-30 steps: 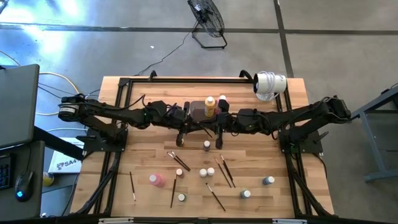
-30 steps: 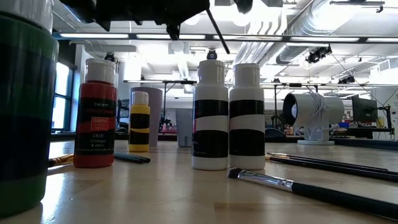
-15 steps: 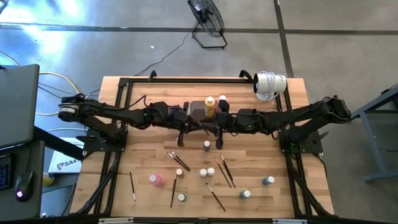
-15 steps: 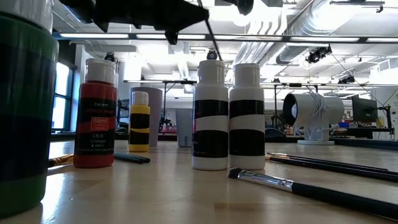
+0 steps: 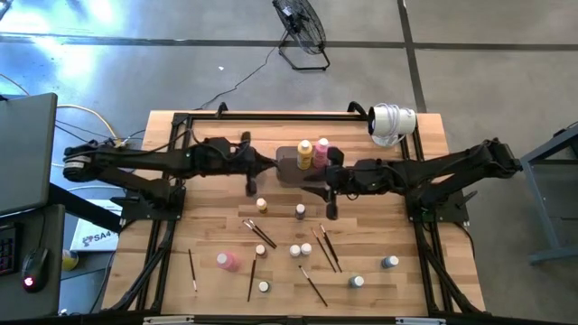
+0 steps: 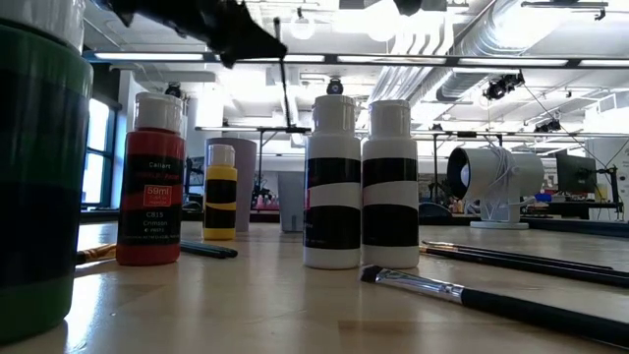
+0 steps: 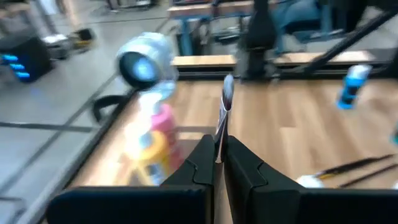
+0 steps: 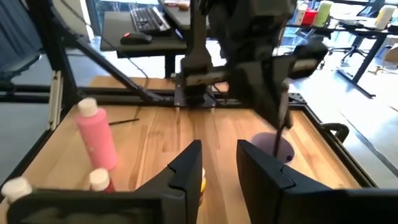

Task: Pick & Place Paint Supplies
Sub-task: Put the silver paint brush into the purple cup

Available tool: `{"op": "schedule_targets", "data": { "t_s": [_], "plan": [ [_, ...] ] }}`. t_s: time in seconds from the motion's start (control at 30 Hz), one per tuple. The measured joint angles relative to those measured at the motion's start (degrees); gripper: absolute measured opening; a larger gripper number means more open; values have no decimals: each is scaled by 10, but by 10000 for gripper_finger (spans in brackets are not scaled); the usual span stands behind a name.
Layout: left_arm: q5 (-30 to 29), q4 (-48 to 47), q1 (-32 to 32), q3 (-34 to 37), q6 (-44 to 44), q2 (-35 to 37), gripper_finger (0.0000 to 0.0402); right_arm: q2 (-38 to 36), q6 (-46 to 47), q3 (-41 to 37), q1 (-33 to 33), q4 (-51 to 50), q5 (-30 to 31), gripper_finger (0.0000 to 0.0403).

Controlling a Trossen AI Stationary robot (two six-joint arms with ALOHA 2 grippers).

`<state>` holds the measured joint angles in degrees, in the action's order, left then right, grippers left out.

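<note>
Wooden table (image 5: pixel 226 230) on a concrete floor, seen from above: bottles and brushes (image 5: pixel 327 247) scattered across its near half, a pink bottle (image 5: pixel 322 148) and yellow bottle (image 5: pixel 305 154) at the tray (image 5: pixel 287 159). Left gripper (image 7: pixel 219 160), clamped on a brush (image 7: pixel 224 102), visible in its wrist view. Right gripper (image 8: pixel 219 163), fingers parted, empty. Wrist view blurred.

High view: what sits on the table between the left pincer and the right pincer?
In the high view, two tiny bottles stand between the left pincer, shut on a paintbrush, and the open right pincer.
</note>
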<state>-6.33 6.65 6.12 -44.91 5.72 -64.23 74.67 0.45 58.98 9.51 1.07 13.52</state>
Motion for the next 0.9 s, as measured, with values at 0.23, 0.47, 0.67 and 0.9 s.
{"op": "schedule_targets", "data": {
  "t_s": [0.23,0.47,0.67,0.9],
  "plan": [
    [-70,-87,0,0,5,70,8,0,28,0,11,-28,0,79],
    [-104,-169,0,0,0,136,8,0,44,0,10,-53,0,71],
    [-112,-237,0,0,-36,153,8,0,41,0,10,-51,0,68],
    [-111,-188,17,41,-55,152,8,0,39,0,10,-49,1,68]
  ]
}}
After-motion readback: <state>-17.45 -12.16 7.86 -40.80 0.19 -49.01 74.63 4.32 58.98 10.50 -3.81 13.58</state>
